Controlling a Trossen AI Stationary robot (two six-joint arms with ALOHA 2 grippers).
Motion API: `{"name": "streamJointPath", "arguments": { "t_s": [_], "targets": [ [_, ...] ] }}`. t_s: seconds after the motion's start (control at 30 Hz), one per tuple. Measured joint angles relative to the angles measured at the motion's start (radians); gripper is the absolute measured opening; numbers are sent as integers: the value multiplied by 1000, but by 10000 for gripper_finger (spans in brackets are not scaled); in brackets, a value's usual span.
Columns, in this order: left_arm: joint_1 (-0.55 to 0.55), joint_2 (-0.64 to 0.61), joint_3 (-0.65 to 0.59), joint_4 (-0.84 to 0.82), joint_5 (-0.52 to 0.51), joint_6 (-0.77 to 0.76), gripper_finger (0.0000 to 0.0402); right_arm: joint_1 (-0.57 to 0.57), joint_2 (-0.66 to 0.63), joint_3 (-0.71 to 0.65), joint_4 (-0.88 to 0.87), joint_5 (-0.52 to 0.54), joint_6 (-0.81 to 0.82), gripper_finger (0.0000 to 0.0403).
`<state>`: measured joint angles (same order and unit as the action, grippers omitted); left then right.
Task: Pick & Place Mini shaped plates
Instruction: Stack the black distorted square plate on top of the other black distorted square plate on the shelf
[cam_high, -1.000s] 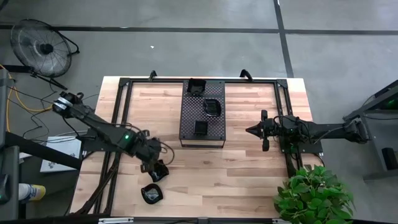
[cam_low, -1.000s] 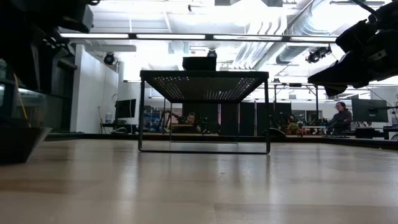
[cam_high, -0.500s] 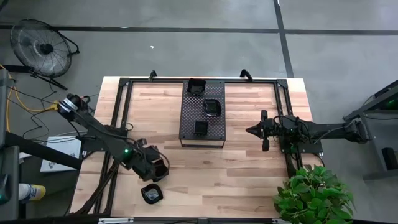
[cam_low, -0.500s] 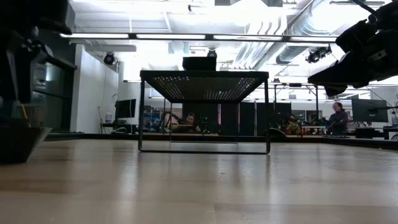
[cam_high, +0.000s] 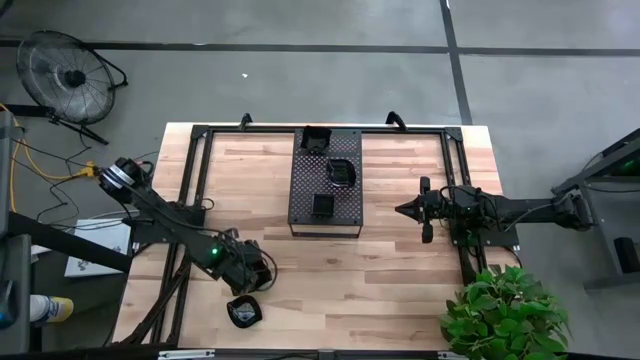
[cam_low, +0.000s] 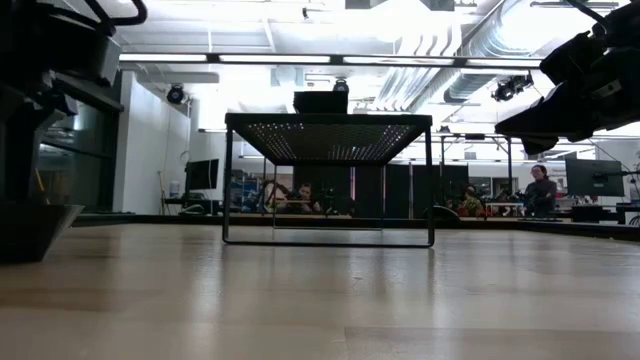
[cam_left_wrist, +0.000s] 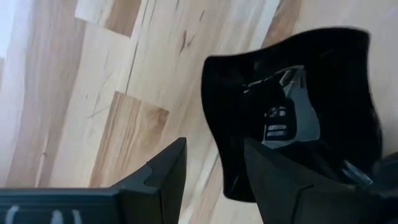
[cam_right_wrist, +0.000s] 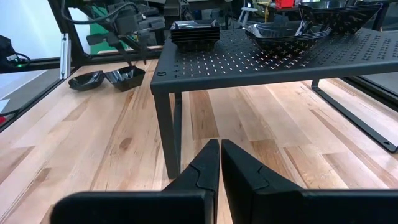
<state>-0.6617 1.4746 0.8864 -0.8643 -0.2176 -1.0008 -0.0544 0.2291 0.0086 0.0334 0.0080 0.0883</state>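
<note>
- High view: we see the left gripper (cam_high: 252, 275) lower and nearer the table's front edge than a second ago, now just above the mini plate (cam_high: 243, 311) at the front left. The second plate that lay beside it earlier is now covered by the gripper. Three more plates sit on the perforated tray (cam_high: 326, 180). The right gripper (cam_high: 403, 210) is unchanged, right of the tray.
- Low view: we see the tray stand (cam_low: 329, 178) mid-table, same as before; the dark left arm mass (cam_low: 50, 60) has shifted at the left edge.
- Left wrist view: fingers (cam_left_wrist: 163, 174) stand partly open, a glossy black plate (cam_left_wrist: 292, 118) just ahead, not gripped.
- Right wrist view: fingers (cam_right_wrist: 208, 163) pressed together, holding nothing; stacked plates (cam_right_wrist: 194, 31) on the tray, two plates (cam_right_wrist: 106, 79) on the wood beyond.
</note>
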Motion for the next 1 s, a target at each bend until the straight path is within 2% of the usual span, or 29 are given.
{"name": "streamJointPath", "arguments": {
  "t_s": [0.27,1.0],
  "targets": [
    [0,42,1,3,21,4,158,0,0,0,0,0,0,12],
    [0,43,1,36,25,35,158,0,0,0,0,0,0,12]
  ]
}}
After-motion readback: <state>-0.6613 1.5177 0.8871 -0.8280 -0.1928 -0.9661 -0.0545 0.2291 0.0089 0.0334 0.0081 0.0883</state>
